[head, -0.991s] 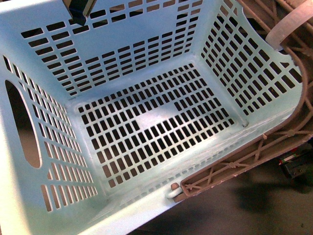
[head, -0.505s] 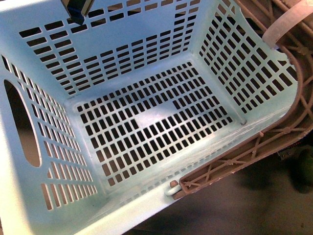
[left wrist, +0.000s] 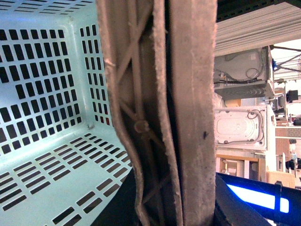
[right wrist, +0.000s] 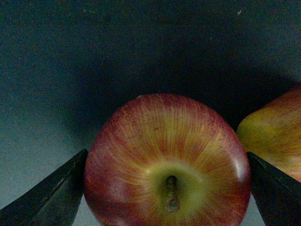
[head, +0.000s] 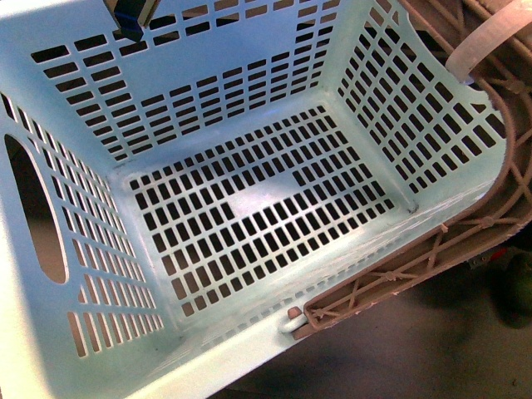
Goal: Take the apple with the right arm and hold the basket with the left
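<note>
- Apple [right wrist: 168, 160] fills my right wrist feed. It is red with yellow streaks and a yellow patch round the stem, stem end toward the camera, resting on a dark surface [right wrist: 94, 56].
- Right gripper [right wrist: 167, 153] has its jaws spread to the apple's width and closed on it. I see a dark finger [right wrist: 51, 197] against each flank, with no gap on either side.
- Just beside the apple, at the edge of that feed, lies an orange-yellow fruit [right wrist: 277, 132]. I can't tell whether the two touch.
- Basket [head: 33, 349] takes up nearly all of my front feed. It is tilted, and I look down onto its slotted floor and walls, with an oval hand hole in the left wall.
- Brown lattice handles [head: 399, 274] lie together along its right rim, tied by a white band [head: 482, 40].
- Left gripper [left wrist: 173, 209] is clamped on those paired handles, with dark finger parts hard against both sides in my left wrist feed.
- Dark green fruit [head: 517, 283] sits outside the basket, past the handles on the right, partly cut off.
</note>
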`<state>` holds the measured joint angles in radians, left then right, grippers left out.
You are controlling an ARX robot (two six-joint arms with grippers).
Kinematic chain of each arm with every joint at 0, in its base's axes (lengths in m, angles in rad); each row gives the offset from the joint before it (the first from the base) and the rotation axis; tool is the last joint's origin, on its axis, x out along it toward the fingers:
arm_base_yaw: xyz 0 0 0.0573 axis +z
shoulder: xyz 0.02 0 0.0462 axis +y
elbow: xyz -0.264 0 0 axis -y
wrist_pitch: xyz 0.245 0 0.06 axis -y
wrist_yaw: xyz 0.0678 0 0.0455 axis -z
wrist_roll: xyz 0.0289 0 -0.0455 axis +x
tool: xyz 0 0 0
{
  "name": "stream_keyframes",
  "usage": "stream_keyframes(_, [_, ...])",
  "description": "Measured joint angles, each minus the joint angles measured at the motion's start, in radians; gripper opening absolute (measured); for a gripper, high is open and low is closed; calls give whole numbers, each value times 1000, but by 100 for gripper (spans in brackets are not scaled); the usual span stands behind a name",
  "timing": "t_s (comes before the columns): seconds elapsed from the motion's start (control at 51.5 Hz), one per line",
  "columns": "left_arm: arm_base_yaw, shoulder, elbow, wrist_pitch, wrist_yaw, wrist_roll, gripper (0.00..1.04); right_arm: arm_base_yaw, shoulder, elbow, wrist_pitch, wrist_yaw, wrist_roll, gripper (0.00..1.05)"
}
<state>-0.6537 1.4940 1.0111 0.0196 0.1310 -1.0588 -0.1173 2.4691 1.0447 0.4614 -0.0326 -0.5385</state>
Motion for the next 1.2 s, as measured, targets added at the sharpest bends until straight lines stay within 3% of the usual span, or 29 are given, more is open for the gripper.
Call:
stream_keyframes(0.155, [0,0,0,0,0,0,18,-3,18,-1,0,6,6,96])
stream_keyframes(0.291, [0,0,0,0,0,0,18,-10,17,-7,4,9,29,82])
stream_keyframes(0.486, [0,0,0,0,0,0,18,-25,-64,-65,8,28,107,80])
stream_keyframes(0.796, [0,0,0,0,0,0,18,-52,-453,-240,95,85,250,80])
stream_keyframes(1.204, [0,0,0,0,0,0,18,34,-1086,-372,-47,37,360,80])
